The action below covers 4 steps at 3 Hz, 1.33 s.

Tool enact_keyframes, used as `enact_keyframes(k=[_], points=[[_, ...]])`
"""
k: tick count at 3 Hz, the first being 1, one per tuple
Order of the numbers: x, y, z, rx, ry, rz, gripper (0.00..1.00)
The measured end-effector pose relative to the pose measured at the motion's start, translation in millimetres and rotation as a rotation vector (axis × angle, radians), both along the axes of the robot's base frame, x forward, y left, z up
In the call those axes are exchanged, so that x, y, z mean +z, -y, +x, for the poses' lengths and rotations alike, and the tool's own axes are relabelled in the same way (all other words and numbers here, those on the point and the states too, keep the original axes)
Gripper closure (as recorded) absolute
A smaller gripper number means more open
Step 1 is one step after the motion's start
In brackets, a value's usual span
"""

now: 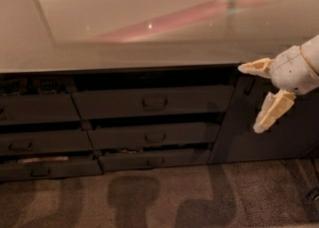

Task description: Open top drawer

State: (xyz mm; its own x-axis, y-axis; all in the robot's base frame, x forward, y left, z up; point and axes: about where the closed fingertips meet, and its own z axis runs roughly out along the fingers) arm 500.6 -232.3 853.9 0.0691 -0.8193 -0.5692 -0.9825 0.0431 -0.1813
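The top drawer (152,101) is the wide dark grey-brown front under the counter edge, with a small loop handle (155,103) at its centre. It stands slightly out from the cabinet, and its inside is hidden in shadow. My gripper (251,97) is at the right, in front of the tall cabinet door, to the right of the drawer and apart from it. Its two pale fingers (271,111) are spread wide and hold nothing.
A glossy pale countertop (139,23) overhangs the drawers. Two lower drawers (154,136) sit below the top one, and another stack of drawers (35,110) is at the left. A tall cabinet door (279,137) is at the right. Carpet (164,197) covers the floor.
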Motion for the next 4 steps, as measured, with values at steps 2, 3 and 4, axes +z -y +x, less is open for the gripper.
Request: enact_keyframes(k=[2, 3, 4], points=[[-14.6, 4.5, 7.4, -0.005, -0.026, 0.006, 0.0], [-28.2, 1.1, 18.6, -0.041, -0.05, -0.078, 0.0], [-44.9, -2.0, 32.0, -0.089, -0.082, -0.188, 0.0]])
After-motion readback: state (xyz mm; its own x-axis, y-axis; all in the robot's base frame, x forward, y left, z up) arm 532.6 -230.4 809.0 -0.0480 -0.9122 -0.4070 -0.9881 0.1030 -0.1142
